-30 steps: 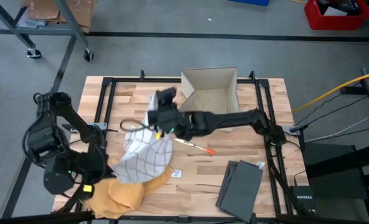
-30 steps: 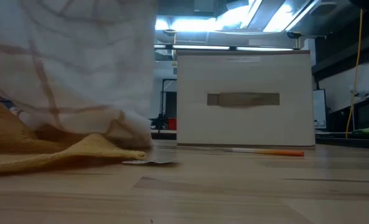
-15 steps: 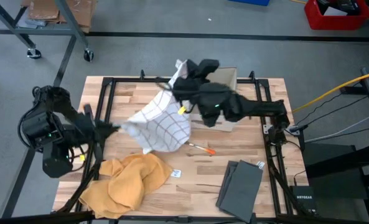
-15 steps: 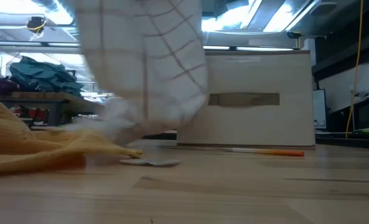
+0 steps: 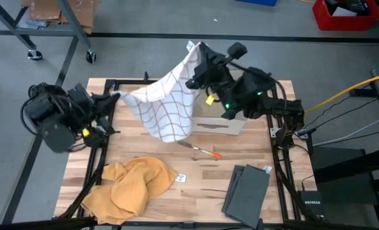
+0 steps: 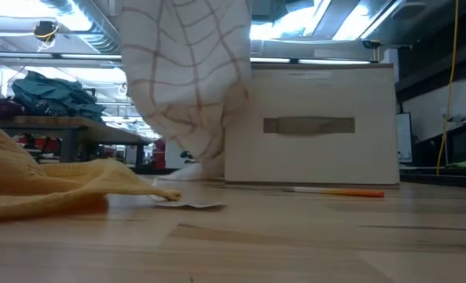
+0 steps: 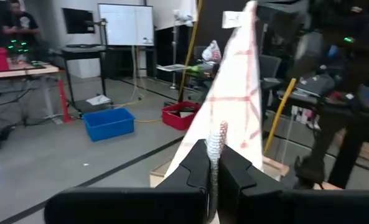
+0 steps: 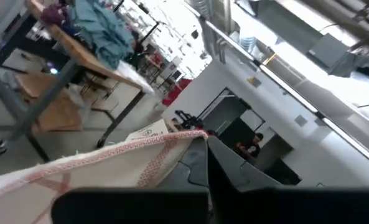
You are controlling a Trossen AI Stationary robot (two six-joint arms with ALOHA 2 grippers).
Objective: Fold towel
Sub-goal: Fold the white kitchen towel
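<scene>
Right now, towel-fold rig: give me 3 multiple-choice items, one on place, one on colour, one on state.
1. Where is the orange pen?
A. on the table in front of the box
B. inside the box
C. on the yellow cloth

2. What colour are the checked towel's lines?
A. blue
B. reddish-brown
C. green

3. How is the checked towel held?
A. flat on the table
B. by one gripper
C. stretched between both grippers, above the table

Answers: 1 A, it lies on bare wood by the box. 2 B, wrist views show it. 3 C, left gripper and right gripper each pinch a corner.
</scene>
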